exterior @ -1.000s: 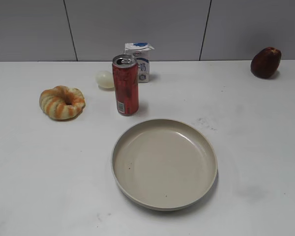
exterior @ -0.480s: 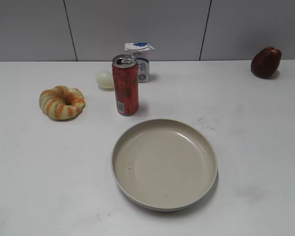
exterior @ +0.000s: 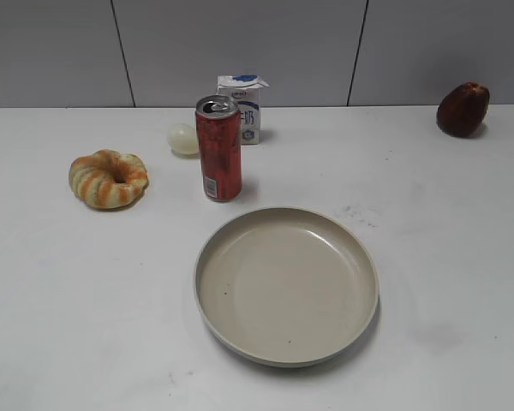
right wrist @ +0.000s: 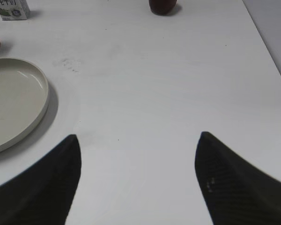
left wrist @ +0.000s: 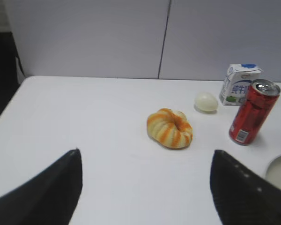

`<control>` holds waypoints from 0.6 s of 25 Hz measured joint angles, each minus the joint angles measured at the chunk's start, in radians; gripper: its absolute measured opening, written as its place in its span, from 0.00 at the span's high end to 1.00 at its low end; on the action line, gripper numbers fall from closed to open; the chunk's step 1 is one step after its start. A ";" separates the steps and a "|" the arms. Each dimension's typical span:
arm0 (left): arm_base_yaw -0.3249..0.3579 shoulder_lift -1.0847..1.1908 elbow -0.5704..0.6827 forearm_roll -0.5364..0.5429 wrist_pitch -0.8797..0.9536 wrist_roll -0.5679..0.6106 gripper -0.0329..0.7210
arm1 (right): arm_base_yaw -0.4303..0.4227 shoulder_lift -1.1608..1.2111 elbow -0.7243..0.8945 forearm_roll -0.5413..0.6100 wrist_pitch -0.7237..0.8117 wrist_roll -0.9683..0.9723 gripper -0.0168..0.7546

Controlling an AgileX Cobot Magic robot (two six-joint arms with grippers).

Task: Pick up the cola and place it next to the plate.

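Note:
The cola, a tall slim red can with a silver top, stands upright just behind the rim of the beige plate. It also shows in the left wrist view, far right. The plate shows at the left of the right wrist view. No gripper shows in the exterior view. My left gripper is open and empty, above bare table, well left of the can. My right gripper is open and empty, above bare table right of the plate.
An orange-striped ring bread lies left of the can. A pale egg and a white-and-blue milk carton stand behind the can. A dark red fruit sits at the back right. A grey wall runs behind the table.

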 joint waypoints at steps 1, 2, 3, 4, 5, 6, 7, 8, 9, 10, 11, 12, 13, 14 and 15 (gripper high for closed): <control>0.000 0.067 -0.010 -0.019 -0.016 0.000 0.07 | 0.000 0.000 0.000 0.000 0.000 0.000 0.24; 0.000 0.115 -0.028 -0.029 -0.034 0.000 0.07 | 0.000 0.000 0.000 0.000 0.000 0.000 0.24; 0.000 0.163 -0.050 -0.035 -0.051 0.000 0.07 | 0.000 0.000 0.000 0.000 0.000 0.000 0.24; -0.002 0.219 -0.078 -0.039 -0.065 0.008 0.08 | 0.000 0.000 0.000 0.000 0.000 0.000 0.24; -0.008 0.273 -0.104 -0.040 -0.081 0.024 0.10 | 0.000 0.000 0.000 0.000 0.000 0.000 0.24; -0.013 0.325 -0.138 -0.042 -0.097 0.050 0.12 | 0.000 0.000 0.000 0.000 0.000 0.000 0.24; -0.020 0.365 -0.175 -0.043 -0.111 0.081 0.14 | 0.000 0.000 0.000 0.000 0.000 0.000 0.24; -0.028 0.412 -0.208 -0.044 -0.118 0.106 0.17 | 0.000 0.000 0.000 0.000 0.000 0.000 0.24; -0.035 0.457 -0.248 -0.044 -0.123 0.120 0.19 | 0.000 0.000 0.000 0.000 -0.001 0.000 0.24; -0.042 0.495 -0.291 -0.044 -0.125 0.128 0.21 | 0.000 0.000 0.000 0.000 -0.001 0.000 0.24; -0.048 0.542 -0.336 -0.045 -0.121 0.134 0.22 | 0.000 0.000 0.000 0.000 -0.001 0.000 0.24; -0.055 0.591 -0.376 -0.045 -0.110 0.138 0.23 | 0.000 0.000 0.000 0.000 -0.001 0.000 0.24; -0.062 0.642 -0.437 -0.046 -0.085 0.141 0.23 | 0.000 0.000 0.000 0.000 -0.001 0.000 0.24; -0.069 0.688 -0.482 -0.047 -0.062 0.142 0.23 | 0.000 0.000 0.000 0.000 -0.001 0.000 0.24; -0.080 0.754 -0.538 -0.047 -0.032 0.143 0.23 | 0.000 0.000 0.000 0.000 -0.001 0.000 0.24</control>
